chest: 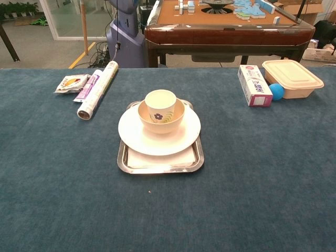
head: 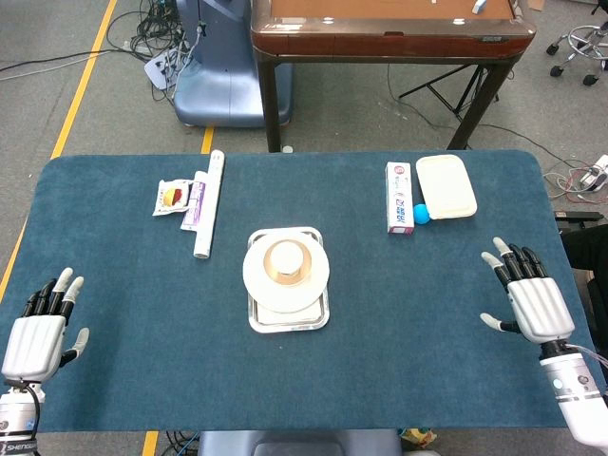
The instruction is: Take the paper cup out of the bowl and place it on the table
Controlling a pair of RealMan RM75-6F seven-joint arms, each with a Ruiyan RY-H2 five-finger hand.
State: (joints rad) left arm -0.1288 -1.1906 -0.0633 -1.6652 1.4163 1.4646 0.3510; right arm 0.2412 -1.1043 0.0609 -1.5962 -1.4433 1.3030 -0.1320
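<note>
Paper cup [chest: 160, 105] upright in bowl [chest: 176, 119] at bench centre, well apart from left robot hand [head: 40, 331] and right robot hand [head: 532, 299], both empty with fingers spread

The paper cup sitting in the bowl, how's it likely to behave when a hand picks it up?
The paper cup looks thin-walled and empty, so it is probably very light and would dent under a firm squeeze. It stands upright and loose in the bowl, so it should lift straight out, though a sideways nudge could tip it. The bowl, on a plate, may shift slightly.
</note>
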